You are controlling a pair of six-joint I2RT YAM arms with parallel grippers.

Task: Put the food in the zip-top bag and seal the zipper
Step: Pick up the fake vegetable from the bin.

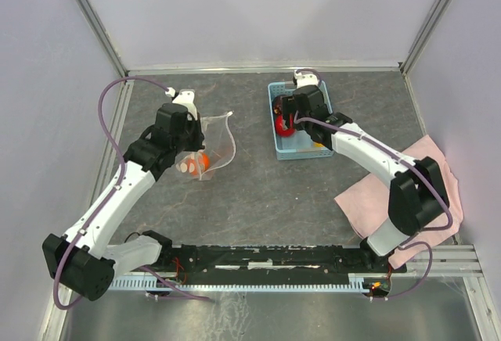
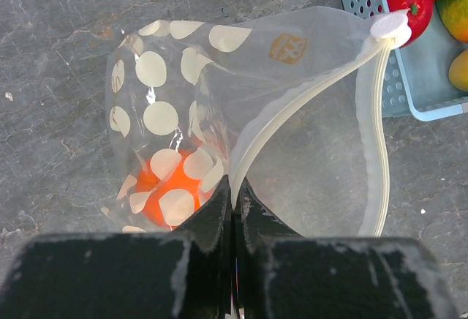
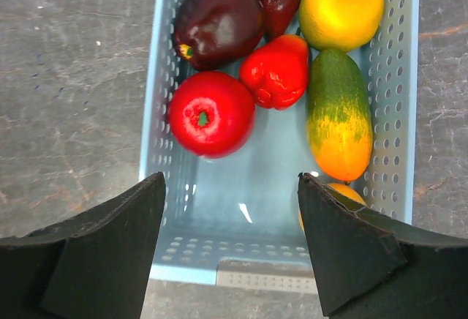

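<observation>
The left gripper (image 2: 234,191) is closed on the zipper (image 2: 380,158), the thin white press-seal strip of the clear, floppy plastic zip-top bag (image 2: 292,114) printed with white polka dots. One side of the strip is clamped between the fingers, and the bag mouth is held agape. A round orange toy fruit (image 2: 175,187) is seen inside the bag, at its bottom. The bag is located on the grey stone-patterned table (image 1: 258,192), near the light blue perforated plastic basket (image 3: 395,114) and to its left.

The right gripper (image 3: 230,184) is positioned over the basket with its jaws wide apart; nothing is held between them. The basket contains a red toy apple (image 3: 210,113), a dark purple toy fruit (image 3: 218,20), a small dark red piece (image 3: 278,1), a red toy pepper (image 3: 278,70), a yellow round toy fruit (image 3: 341,8) and a green-and-orange elongated toy fruit (image 3: 338,114). A pink cloth (image 1: 356,200) is laid on the table to the right of the basket.
</observation>
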